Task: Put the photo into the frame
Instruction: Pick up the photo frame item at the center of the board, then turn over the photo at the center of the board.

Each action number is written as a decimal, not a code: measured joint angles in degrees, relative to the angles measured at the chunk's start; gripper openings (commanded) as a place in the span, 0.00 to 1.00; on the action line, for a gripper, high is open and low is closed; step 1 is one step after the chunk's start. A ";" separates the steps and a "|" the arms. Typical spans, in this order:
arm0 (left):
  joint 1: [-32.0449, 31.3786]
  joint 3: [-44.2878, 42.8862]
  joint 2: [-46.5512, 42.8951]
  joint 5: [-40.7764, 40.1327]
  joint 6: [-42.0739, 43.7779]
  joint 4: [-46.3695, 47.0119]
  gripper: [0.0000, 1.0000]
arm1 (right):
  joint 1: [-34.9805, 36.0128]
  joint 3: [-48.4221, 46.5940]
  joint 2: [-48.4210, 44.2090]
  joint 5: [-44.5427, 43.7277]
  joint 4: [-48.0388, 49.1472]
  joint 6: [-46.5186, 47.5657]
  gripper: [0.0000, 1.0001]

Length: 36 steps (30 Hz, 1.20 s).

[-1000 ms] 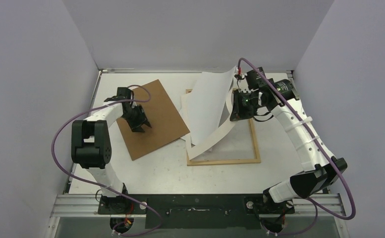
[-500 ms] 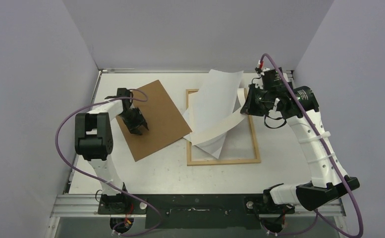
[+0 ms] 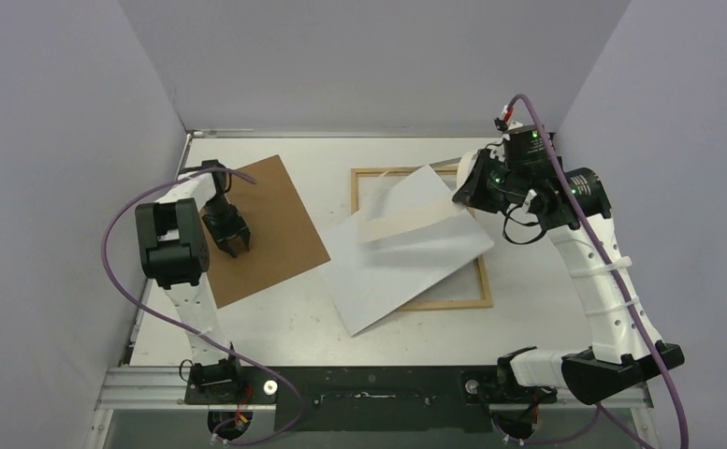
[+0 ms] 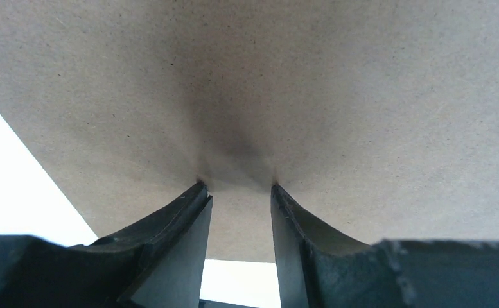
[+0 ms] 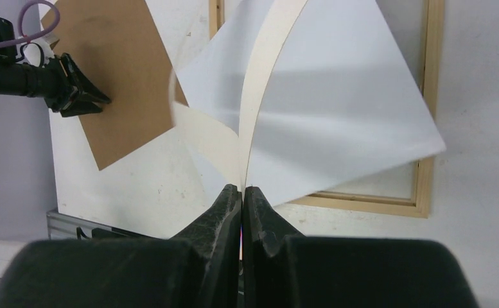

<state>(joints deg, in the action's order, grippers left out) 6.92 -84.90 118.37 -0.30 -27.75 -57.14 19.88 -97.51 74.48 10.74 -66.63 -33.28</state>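
White side up, the photo [image 3: 406, 271] is sprawled cornerwise over the frame [image 3: 458, 303], which sits a little right of the table's middle. The sheet's near-left corner hangs past the frame's near rail. Your right gripper [image 5: 241, 189] is clamped tight on a separate cream strip, which bows up over the sheet. Your left gripper [image 4: 237, 186] has its fingers parted, tips pressing the brown backing panel [image 3: 275, 224] near the table's left edge, gripping nothing. If I were you I'd take hold of the sheet and swing it round until its edges run parallel to the rails. Keep it low, and only let go once every corner sits inside the wood. Versus a second ago: the sheet stood in a tall bow over the frame's left half and now it lies almost flat. Your right wrist has moved out toward the right edge, and the left gripper and panel slid a bit left.
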 measured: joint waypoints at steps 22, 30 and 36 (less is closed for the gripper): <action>-27.63 20.15 -36.17 7.98 -0.85 17.79 0.81 | -2.43 5.68 -0.94 -13.68 12.48 -8.26 0.00; -30.64 42.16 -43.89 15.85 -19.50 21.68 0.92 | -3.06 5.68 0.81 -14.82 17.51 -11.23 0.00; -34.64 49.48 -48.78 17.79 -27.58 29.49 0.92 | -3.85 5.68 1.77 -13.62 19.12 -12.37 0.00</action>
<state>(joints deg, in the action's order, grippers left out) -27.73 -35.42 69.58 17.50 -55.33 -27.66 16.03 -91.83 76.25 -2.87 -47.51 -45.65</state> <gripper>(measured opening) 0.920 0.031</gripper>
